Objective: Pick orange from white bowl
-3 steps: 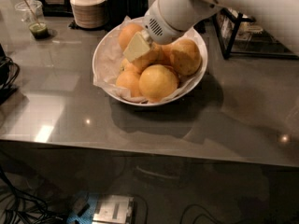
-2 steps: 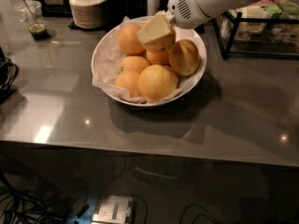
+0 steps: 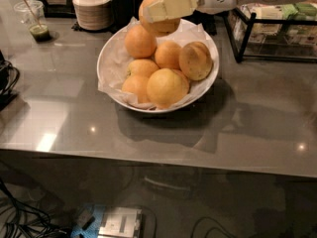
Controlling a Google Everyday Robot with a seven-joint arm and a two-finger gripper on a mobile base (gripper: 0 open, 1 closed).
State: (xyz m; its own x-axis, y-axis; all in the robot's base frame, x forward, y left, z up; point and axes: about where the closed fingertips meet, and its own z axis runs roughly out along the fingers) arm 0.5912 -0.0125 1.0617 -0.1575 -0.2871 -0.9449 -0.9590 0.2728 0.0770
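A wide white bowl [image 3: 115, 96] lined with crumpled white paper stands on the grey counter and holds several yellow-orange oranges [image 3: 166, 86]. My gripper [image 3: 161, 9] is above the bowl's far rim, reaching in from the upper right. Its pale fingers [image 3: 171, 5] are shut on one orange [image 3: 159, 26], held clear above the pile. The front finger hides much of that orange.
A stack of small beige bowls [image 3: 92, 6] stands behind the bowl at the left. A plastic cup with green liquid [image 3: 36, 24] is at the far left. A black wire rack [image 3: 277, 26] with packets is at the right. Cables hang below the counter edge.
My gripper has risen from the pile in the bowl and moved up and back, lifting one orange out with it. The other oranges stay in the bowl.
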